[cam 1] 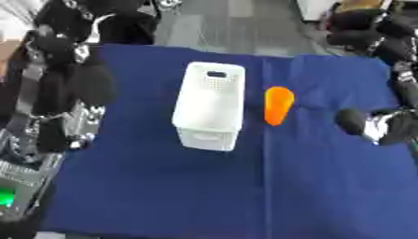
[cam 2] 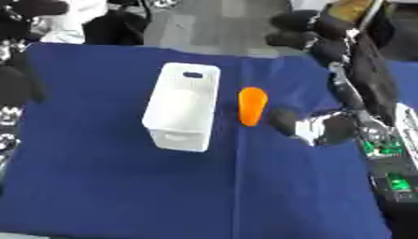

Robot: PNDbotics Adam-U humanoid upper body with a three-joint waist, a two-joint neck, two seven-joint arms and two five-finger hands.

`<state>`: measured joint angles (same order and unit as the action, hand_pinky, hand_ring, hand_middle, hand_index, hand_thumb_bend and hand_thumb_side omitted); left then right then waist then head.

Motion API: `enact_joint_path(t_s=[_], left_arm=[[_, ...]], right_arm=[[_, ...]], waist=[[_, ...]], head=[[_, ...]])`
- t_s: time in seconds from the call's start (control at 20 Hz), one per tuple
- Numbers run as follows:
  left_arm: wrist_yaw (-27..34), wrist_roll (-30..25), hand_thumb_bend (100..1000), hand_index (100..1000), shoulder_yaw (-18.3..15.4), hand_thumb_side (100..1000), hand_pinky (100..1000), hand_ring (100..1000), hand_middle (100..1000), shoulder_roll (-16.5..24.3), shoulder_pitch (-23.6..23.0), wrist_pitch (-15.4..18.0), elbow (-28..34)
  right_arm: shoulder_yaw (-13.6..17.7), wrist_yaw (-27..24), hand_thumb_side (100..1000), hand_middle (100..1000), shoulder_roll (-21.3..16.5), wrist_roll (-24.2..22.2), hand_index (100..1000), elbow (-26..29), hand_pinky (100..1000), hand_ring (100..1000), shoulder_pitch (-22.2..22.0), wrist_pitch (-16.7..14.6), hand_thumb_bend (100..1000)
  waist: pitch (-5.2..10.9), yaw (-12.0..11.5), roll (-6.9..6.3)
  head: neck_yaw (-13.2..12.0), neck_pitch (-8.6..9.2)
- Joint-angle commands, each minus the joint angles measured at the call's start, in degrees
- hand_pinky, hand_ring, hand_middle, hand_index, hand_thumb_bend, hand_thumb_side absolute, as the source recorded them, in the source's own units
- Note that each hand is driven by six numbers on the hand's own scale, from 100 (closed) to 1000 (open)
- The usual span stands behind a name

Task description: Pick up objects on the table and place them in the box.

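A: Surface first. What's under everything?

B: A table [cam 1: 163, 196] covered in a dark blue cloth, with a seam or fold running front to back just right of centre. Beyond the far edge, a grey floor [cam 1: 220, 23]. Dark equipment crowds both far corners; too blurred to make out.

A: Anything else around the edges?

B: Robot hardware down both sides. In the right eye view a panel with small green lights [cam 2: 392, 179] sits at the lower right, off the cloth. The left eye view shows a green glow at its lower left corner.

A: And the task's things?

B: A white box [cam 1: 211, 105], long and narrow, stands near the middle of the cloth, with a handle slot in its far end wall. I can see inside it, and it looks empty. An orange object [cam 1: 277, 105], elongated with rounded ends, lies on the cloth just right of the box, on the seam line and apart from the box wall.

A: Anything blocking the way to it?

B: Only bare cloth shows between it and the hand.

A: The hand?

B: The right hand [cam 2: 314, 127] is held high above the table, to the right of the orange object, not touching it. Black and silver, holding nothing that I can see. Whether its fingers are spread or curled I cannot tell; it is a blur.

A: The left?

B: The left arm [cam 1: 57, 107] shows along the left edge, but I cannot pick out a hand.
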<state>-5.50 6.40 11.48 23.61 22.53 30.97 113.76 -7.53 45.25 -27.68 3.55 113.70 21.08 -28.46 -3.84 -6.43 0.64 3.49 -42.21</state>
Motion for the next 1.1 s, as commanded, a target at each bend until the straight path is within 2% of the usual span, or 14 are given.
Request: enact_joint_path(t_s=[0.05,0.1,0.25,0.45,0.6,0.7,0.9,1.1], left_arm=[[-2.01,3.15,100,383,-0.04,679,1000,785,912,1.47,0.94,-1.44,0.84],[-2.85,3.59,100,427,-0.11,702,1000,795,913,1.40,0.93,-1.90,0.84],[-4.31,5.36,145,743,-1.16,795,1000,831,948,1.22,0.39,-4.79,0.64],[-5.80,5.19,159,860,-2.22,818,1000,851,962,1.34,-0.19,-8.19,0.80],[-6.98,4.98,157,881,-3.07,826,1000,863,969,1.42,-0.45,-9.11,0.83],[-8.04,4.60,156,883,-3.52,831,1000,868,973,1.46,-0.58,-9.85,0.84],[-9.79,3.81,160,896,-3.86,846,1000,881,981,1.43,-0.59,-10.98,0.84],[-10.62,3.27,160,898,-3.78,847,1000,883,982,1.31,-0.47,-11.37,0.84]], right_arm=[[0.46,-2.81,1000,824,-0.48,-5.74,876,0.89,638,729,0.66,-1.32,204],[0.93,-4.11,1000,814,-0.36,-6.59,865,0.89,629,720,0.83,-1.22,209],[3.94,-8.07,1000,797,-0.65,-5.10,832,0.89,617,712,1.07,3.12,181],[6.61,-8.80,1000,803,-3.98,-2.78,825,0.89,620,714,1.66,11.91,183],[6.73,-9.12,1000,815,-6.68,-1.75,831,0.03,636,732,2.44,16.39,188],[6.05,-9.44,1000,823,-8.52,-1.07,835,-2.09,652,744,3.46,17.67,192],[3.54,-8.93,1000,862,-11.56,-1.25,856,-8.30,728,789,5.78,16.83,193],[1.77,-8.16,1000,876,-12.20,-1.80,868,-13.53,743,797,7.58,14.81,200]], waist=[[0.41,-0.05,-0.15],[0.40,-0.06,-0.20],[0.35,0.06,-0.32],[0.35,0.09,-0.20],[0.19,0.02,-0.16],[0.14,-0.05,-0.13],[0.07,-0.41,0.04],[0.05,-0.73,0.17]], head=[[-0.87,0.64],[-1.12,0.61],[-1.50,0.08],[-0.11,-1.00],[0.32,-1.26],[0.59,-1.33],[1.23,-1.32],[1.29,-1.33]])
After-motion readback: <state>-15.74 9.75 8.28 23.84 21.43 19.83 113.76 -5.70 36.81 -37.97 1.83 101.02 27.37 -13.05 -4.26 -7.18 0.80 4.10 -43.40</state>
